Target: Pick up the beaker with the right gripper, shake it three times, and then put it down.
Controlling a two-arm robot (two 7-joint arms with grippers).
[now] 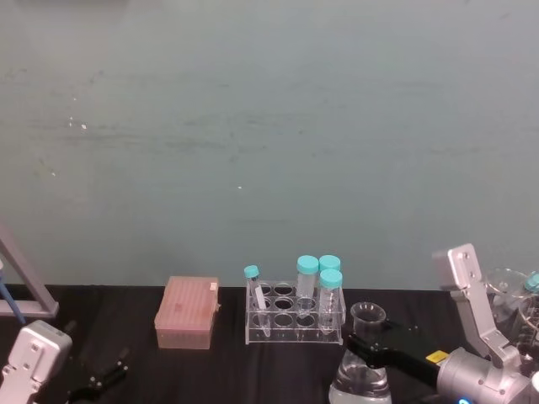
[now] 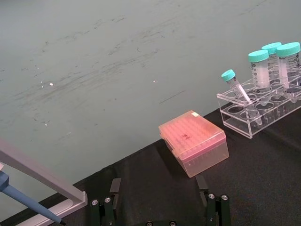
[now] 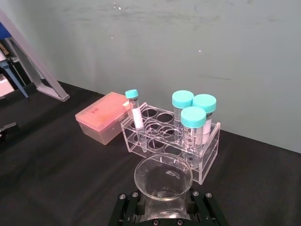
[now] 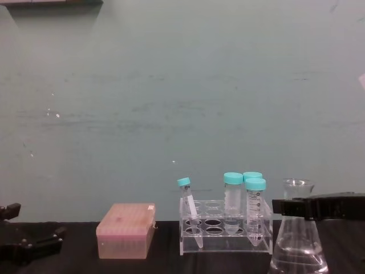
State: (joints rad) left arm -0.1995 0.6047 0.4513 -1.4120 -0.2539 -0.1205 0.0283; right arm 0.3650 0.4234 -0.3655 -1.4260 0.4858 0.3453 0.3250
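The beaker (image 1: 364,364) is a clear conical flask with liquid in its wide base, standing in front of and to the right of the tube rack. My right gripper (image 1: 368,345) comes in from the right, its flat black fingers (image 4: 311,206) clamped across the flask's neck just under the flared rim. In the right wrist view the beaker's rim (image 3: 163,178) sits between the two fingers (image 3: 128,208). Its base is cut off by the lower edge in the head view, so I cannot tell whether it touches the table. My left gripper (image 1: 97,380) rests open at the near left.
A clear rack (image 1: 295,318) with several teal-capped tubes stands mid-table close behind the beaker. A pink tip box (image 1: 187,313) sits to its left. A grey pipette stand (image 1: 21,286) occupies the far left, and more glassware (image 1: 515,290) the right edge.
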